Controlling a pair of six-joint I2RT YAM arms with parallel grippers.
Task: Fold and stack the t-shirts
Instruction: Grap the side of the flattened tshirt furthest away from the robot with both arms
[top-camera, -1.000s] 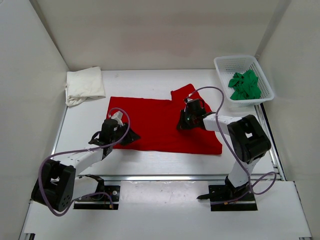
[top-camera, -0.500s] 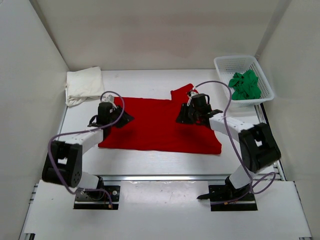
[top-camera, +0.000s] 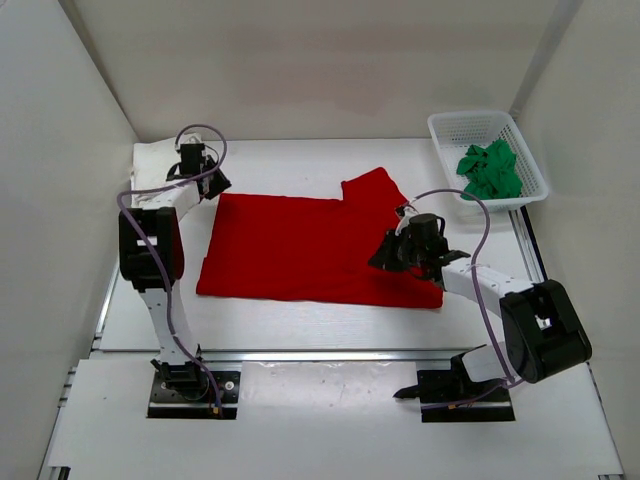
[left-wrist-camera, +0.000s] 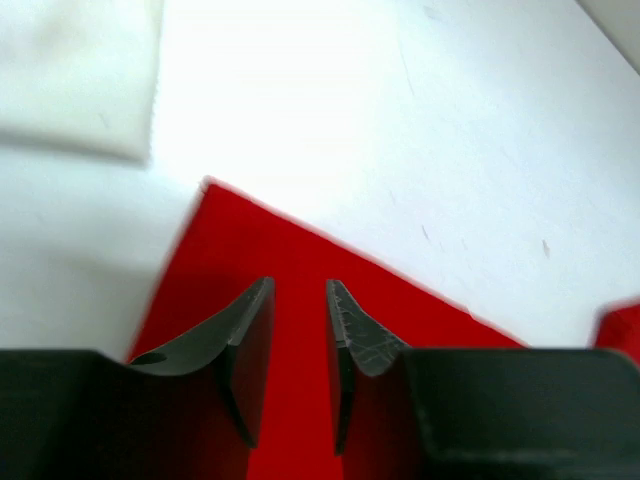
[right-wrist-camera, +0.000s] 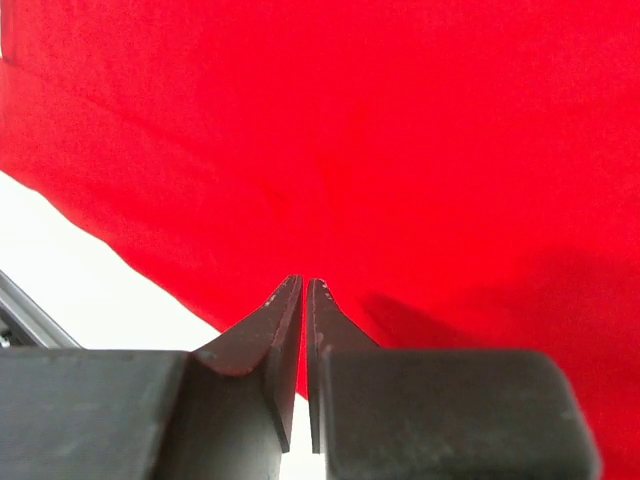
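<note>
The red shirt (top-camera: 310, 245) lies spread flat on the surface (top-camera: 300, 325). I judge it light, limp and prone to sliding, best pinched at corners or hems. My left gripper (left-wrist-camera: 299, 285) hovers narrowly parted over its far left corner, empty. My right gripper (right-wrist-camera: 303, 282) is all but closed near the near right hem, seemingly empty.

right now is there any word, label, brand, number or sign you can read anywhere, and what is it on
None: no readable text in any view.
The red t-shirt, the cream-white t-shirt and the green t-shirt are plain, with no print or tag showing.
The basket shows no label.
The left arm and the right arm show no legible marking at this size.
</note>
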